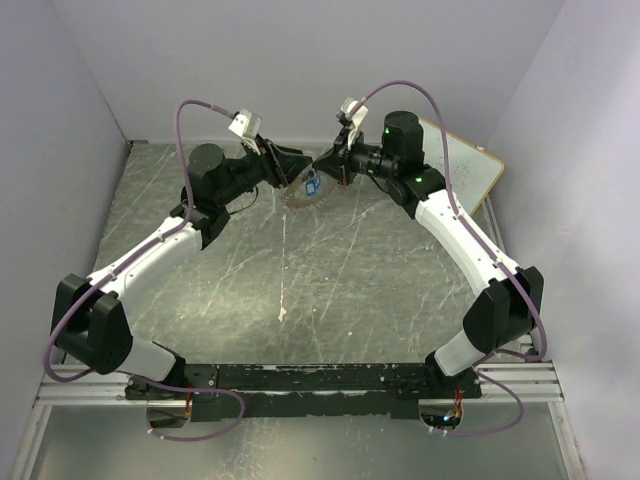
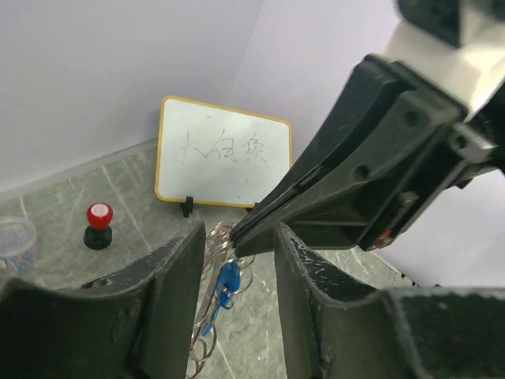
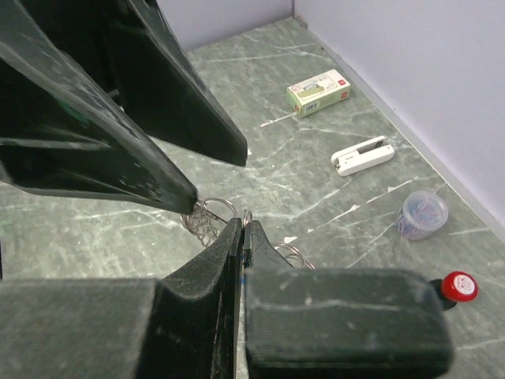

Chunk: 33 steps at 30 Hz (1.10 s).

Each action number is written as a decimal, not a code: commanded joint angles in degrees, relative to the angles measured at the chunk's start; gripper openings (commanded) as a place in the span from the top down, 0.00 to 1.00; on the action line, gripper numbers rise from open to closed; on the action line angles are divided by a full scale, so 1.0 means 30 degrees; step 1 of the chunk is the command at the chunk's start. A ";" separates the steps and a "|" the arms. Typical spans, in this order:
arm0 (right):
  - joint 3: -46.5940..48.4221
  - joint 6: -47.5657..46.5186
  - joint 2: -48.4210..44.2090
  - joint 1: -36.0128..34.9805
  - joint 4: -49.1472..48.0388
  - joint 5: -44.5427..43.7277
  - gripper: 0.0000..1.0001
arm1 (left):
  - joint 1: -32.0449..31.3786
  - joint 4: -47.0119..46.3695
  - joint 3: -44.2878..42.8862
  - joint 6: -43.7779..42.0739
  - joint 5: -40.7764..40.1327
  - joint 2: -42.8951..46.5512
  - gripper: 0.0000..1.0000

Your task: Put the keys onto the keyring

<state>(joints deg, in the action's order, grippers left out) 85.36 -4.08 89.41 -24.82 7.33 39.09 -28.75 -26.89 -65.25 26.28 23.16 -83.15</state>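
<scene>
Table, from above: grey-green marbled top (image 1: 300, 290) is running back to pale walls (image 1: 300, 60) on three sides, with a whiteboard (image 1: 465, 165) sitting at the far right.
Arms, from above: your left gripper (image 1: 297, 172) and right gripper (image 1: 322, 168) are meeting tip to tip over the far middle of the table.
Keyring, from above: the keyring (image 1: 303, 192) is hanging between the tips, the keys (image 1: 313, 184) showing blue against it.
Left wrist, jaws: your left fingers (image 2: 170, 284) are standing apart, the ring's loops (image 2: 221, 235) dangling between them.
Left wrist, keys: blue (image 2: 227, 278) is hanging among the loops.
Left wrist, room: the whiteboard is leaning at the wall; a red-and-black knob (image 2: 99, 225) and a clear cup (image 2: 16, 241) are sitting on the stone.
Right wrist, jaws: your right fingers (image 3: 213, 268) are pressing together, clamping the ring's wire (image 3: 209, 215).
Right wrist, surface: a green box (image 3: 318, 91), a white stapler-like piece (image 3: 361, 155), the cup and the knob are lying along the wall.
</scene>
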 commanded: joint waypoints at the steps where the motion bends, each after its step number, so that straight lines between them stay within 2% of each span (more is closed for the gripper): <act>1: 0.0792 -0.0663 -0.0426 0.0148 0.0484 0.0046 1.00 | -0.0083 0.1062 -0.1464 -0.2131 0.0859 0.1054 0.48; 7: 0.1225 -0.1317 -0.0524 0.0302 0.1391 0.0390 1.00 | -0.0073 0.4864 -0.2701 -0.7205 0.2828 0.0564 0.48; 16: 0.2647 -0.3249 -0.0433 0.0702 0.3891 0.1245 1.00 | -0.0072 0.7112 -0.2712 -1.1521 0.3596 -0.0029 0.46; 24: 0.3979 -0.5473 -0.0024 0.1129 0.6594 0.2402 1.00 | -0.0065 0.7332 -0.3211 -1.3071 0.4894 -0.0472 0.42; 33: 0.4125 -0.7021 0.0110 0.1238 0.8229 0.2733 1.00 | -0.0054 0.6363 -0.3202 -1.2792 0.7509 -0.0420 0.41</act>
<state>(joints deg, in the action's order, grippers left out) 96.03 -22.15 89.67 -21.41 30.00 45.71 -28.75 -5.13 -73.25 -11.35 39.46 -84.73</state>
